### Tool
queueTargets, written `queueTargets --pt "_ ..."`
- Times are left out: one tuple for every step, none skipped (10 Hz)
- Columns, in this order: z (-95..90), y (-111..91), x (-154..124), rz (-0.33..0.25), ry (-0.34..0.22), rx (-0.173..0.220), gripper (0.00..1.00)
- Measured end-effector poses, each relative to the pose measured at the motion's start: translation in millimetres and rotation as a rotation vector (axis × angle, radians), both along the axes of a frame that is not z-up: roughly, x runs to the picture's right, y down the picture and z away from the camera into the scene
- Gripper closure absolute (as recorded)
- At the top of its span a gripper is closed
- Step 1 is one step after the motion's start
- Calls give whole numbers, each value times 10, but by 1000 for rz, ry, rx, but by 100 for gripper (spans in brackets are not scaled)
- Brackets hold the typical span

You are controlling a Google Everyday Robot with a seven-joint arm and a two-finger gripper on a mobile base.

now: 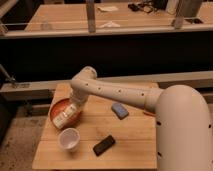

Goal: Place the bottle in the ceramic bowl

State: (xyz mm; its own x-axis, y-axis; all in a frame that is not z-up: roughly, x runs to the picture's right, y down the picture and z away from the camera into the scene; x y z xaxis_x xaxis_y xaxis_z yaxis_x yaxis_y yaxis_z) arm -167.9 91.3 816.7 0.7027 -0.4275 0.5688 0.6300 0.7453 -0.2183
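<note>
The ceramic bowl (pixel 54 111), left of centre, is orange-red with a lighter orange inside. The bottle (pixel 65 116) is whitish, its pale label marked reddish-orange. The gripper (pixel 74 106), at the bowl's upper right, is white like the arm (pixel 120 92), which has a row of small dark dots. The table (pixel 130 132) is pale planked wood. On it are a white cup (pixel 69 139), a black block (pixel 104 145) and a grey-blue pad (pixel 119 111).
</note>
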Motion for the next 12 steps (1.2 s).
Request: queueTargets --pt "1 -3 0 2 1 0 65" --pt "4 -2 0 4 2 0 65" --pt "5 -4 0 5 2 0 65" --pt "9 -4 -1 9 3 0 65" --pt "11 1 1 10 4 -1 65" --pt "12 -3 2 12 5 0 65" --pt "14 -3 3 16 7 0 65" --pt "16 -3 4 19 8 0 62" --pt "18 -2 5 21 9 -1 59" --pt "23 2 7 25 10 -2 59" --pt "25 5 8 27 11 -3 59" --pt "27 2 10 29 13 -2 59"
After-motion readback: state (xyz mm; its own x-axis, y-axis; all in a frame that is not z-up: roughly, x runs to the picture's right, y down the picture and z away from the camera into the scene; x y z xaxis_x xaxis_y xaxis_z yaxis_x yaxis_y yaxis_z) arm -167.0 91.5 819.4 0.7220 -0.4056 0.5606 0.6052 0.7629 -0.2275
